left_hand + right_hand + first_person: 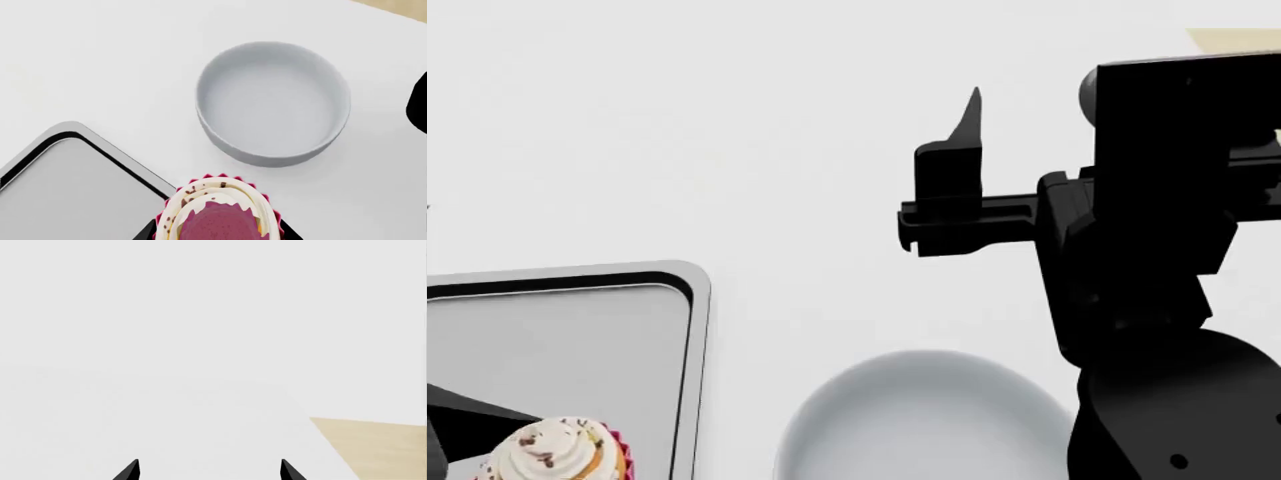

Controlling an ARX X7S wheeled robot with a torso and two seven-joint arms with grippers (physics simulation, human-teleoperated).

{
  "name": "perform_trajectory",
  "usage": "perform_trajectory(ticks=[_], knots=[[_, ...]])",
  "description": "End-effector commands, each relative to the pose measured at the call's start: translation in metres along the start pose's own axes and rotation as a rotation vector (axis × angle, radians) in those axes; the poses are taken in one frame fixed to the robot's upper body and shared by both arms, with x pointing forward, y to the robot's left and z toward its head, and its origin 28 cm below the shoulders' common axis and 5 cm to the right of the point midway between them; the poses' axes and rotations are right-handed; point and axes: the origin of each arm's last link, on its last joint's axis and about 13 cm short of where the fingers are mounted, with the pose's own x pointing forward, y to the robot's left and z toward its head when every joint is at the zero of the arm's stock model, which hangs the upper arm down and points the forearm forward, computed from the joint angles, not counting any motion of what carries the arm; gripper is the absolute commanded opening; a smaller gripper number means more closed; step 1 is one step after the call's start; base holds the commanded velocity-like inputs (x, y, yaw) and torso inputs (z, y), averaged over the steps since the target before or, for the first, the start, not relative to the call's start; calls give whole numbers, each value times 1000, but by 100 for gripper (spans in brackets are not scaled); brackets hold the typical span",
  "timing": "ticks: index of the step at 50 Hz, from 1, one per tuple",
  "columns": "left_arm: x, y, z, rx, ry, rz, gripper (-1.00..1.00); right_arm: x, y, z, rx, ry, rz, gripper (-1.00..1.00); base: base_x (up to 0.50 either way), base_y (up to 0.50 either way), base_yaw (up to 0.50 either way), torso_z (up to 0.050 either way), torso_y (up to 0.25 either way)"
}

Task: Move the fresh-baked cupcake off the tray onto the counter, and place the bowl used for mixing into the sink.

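Cupcake (217, 212) gripped in left end effector (467, 440), hanging above tray (67, 190) edge, close beside bowl (273, 102) on white table (100, 60). Could smear soft frosting or crush the pleated pink wrapper if squeezed harder. Right end effector (210, 472) wide open, empty, held over bare table. Smooth matte bowl, brushed metal tray with rounded corners.

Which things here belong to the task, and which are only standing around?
Belong to the task:
cupcake
tray
bowl
counter
left gripper, closed on the cupcake

Only standing around:
right gripper, open and empty; no stray objects are visible
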Motion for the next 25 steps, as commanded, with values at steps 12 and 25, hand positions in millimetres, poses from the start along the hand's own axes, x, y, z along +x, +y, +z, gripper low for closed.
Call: perform_trajectory(ticks=[12, 25], knots=[[13, -6, -22, 39, 110, -34, -100, 0, 0, 3, -2, -7, -4, 100, 5, 0, 0, 0, 0], [21, -16, -30, 43, 117, -108, -100, 0, -1, 3, -4, -8, -4, 100, 5, 0, 0, 0, 0]])
